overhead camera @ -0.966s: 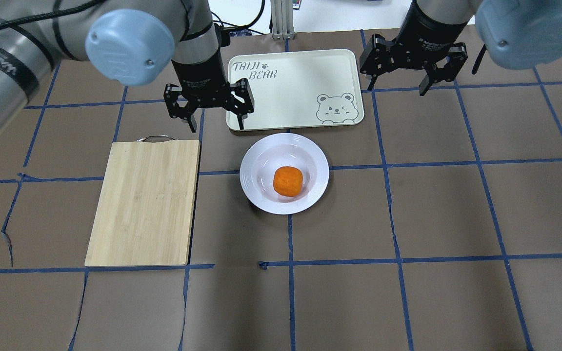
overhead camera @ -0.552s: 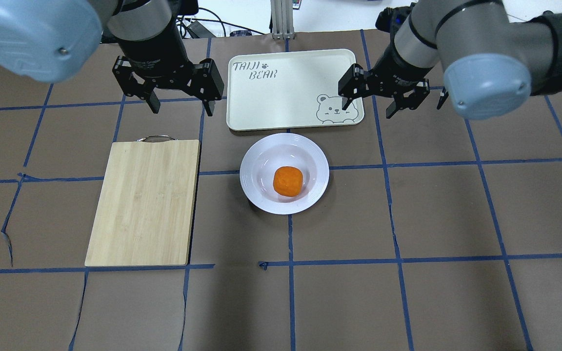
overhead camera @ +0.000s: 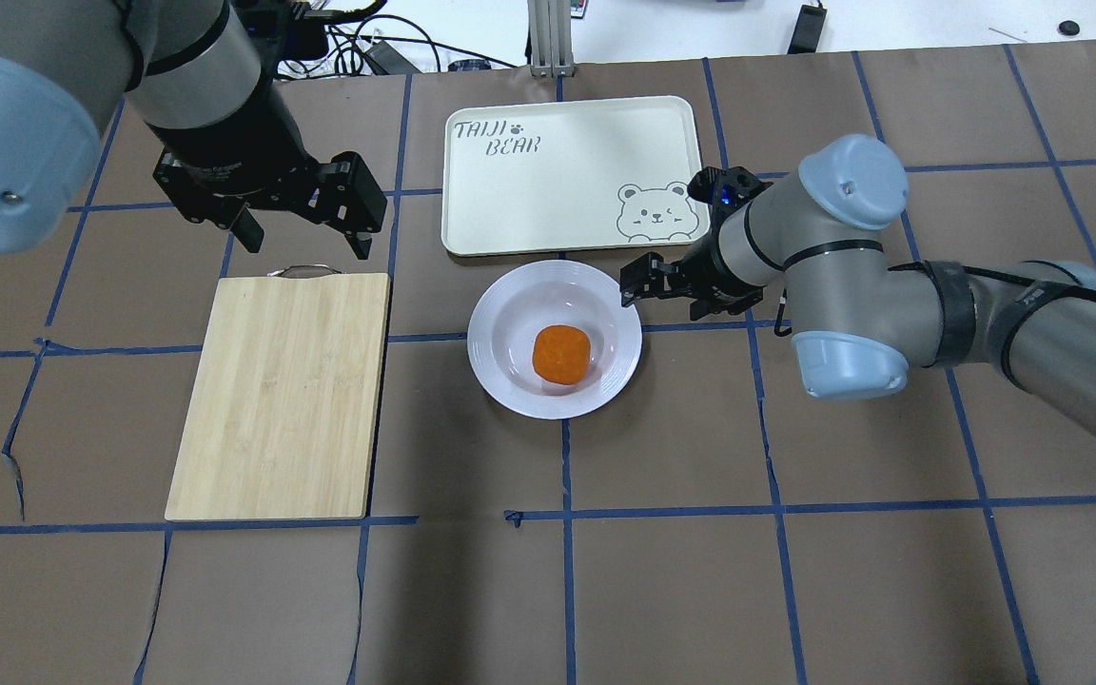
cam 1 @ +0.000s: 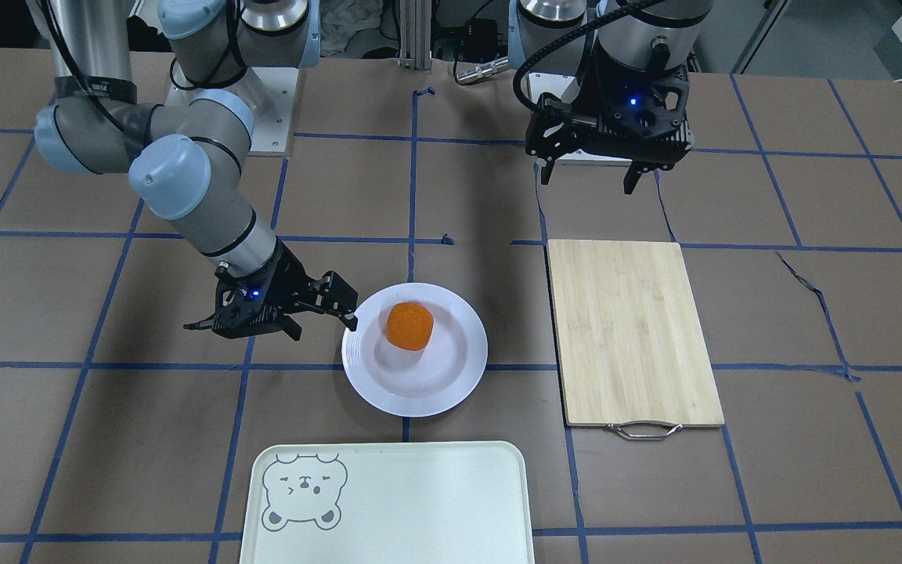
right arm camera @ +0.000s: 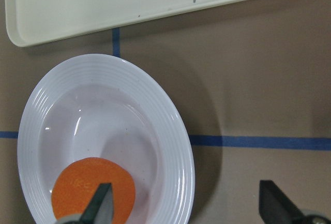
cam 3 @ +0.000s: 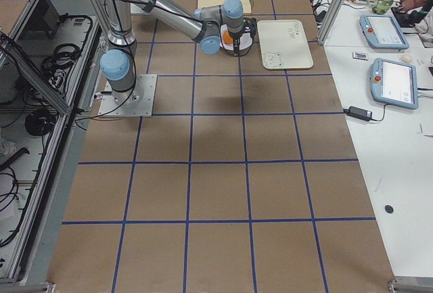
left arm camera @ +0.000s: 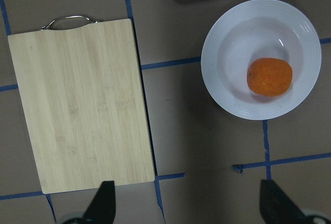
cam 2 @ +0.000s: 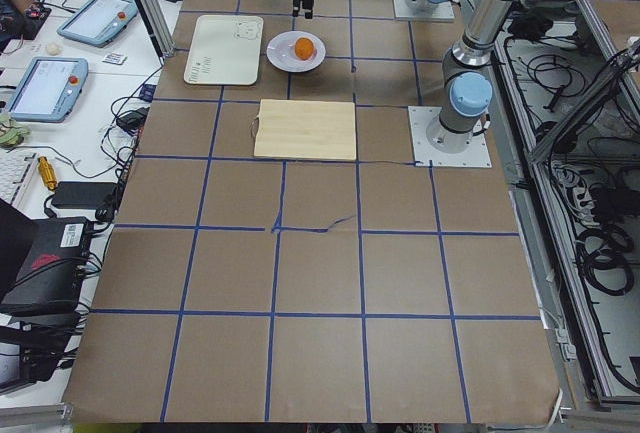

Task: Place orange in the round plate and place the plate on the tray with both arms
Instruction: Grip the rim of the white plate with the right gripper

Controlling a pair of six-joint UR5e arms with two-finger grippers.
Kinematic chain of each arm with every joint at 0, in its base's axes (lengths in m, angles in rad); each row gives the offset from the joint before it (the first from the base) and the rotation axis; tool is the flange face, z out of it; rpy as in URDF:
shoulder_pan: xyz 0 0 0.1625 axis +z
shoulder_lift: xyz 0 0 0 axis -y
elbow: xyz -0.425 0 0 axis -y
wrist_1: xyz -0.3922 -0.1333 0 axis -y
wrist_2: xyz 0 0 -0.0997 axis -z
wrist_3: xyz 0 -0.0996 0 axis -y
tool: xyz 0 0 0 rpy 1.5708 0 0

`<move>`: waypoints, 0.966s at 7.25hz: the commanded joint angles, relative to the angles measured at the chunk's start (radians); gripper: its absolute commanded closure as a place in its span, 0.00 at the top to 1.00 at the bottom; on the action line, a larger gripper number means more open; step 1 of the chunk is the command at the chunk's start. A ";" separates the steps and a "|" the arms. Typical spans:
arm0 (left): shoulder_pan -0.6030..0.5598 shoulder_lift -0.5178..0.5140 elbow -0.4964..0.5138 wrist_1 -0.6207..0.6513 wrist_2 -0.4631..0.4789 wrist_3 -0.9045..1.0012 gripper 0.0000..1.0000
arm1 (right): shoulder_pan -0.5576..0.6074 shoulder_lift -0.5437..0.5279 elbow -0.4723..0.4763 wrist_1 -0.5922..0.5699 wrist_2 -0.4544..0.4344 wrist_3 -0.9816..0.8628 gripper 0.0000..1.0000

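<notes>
The orange (overhead camera: 562,354) lies in the well of the white round plate (overhead camera: 486,342), which stands on the table just in front of the tray (overhead camera: 567,181). My right gripper (overhead camera: 662,303) is open and low at the plate's right edge. In the right wrist view, one fingertip (right arm camera: 103,203) is over the orange (right arm camera: 93,190) and the other is outside the rim (right arm camera: 181,146). My left gripper (overhead camera: 303,240) hangs open and holds nothing, above the table near the cutting board, well left of the plate. In the front view the orange (cam 1: 409,325) sits slightly off the plate's centre.
A bamboo cutting board (overhead camera: 282,395) with a metal handle lies left of the plate. The tray (cam 1: 420,501) holds nothing and bears a bear drawing (overhead camera: 655,211) in its near right corner. Brown paper with blue tape lines covers the table.
My right arm swung down and inward, from beside the tray to the plate's right rim. My left gripper drifted left and a little toward the board. Both stayed open; plate and orange did not move.
</notes>
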 commanded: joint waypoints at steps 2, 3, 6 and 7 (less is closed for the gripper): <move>0.020 0.007 -0.008 0.020 -0.009 0.010 1.00 | 0.007 0.082 0.025 -0.095 0.043 0.007 1.00; 0.022 0.007 -0.008 0.019 -0.006 0.011 1.00 | 0.007 0.081 0.039 -0.103 0.045 0.009 1.00; 0.026 0.007 0.003 0.016 0.003 0.008 1.00 | 0.021 0.119 0.041 -0.150 0.039 0.009 0.92; 0.025 0.007 0.003 0.016 0.002 0.008 1.00 | 0.031 0.118 0.039 -0.152 0.040 0.010 0.72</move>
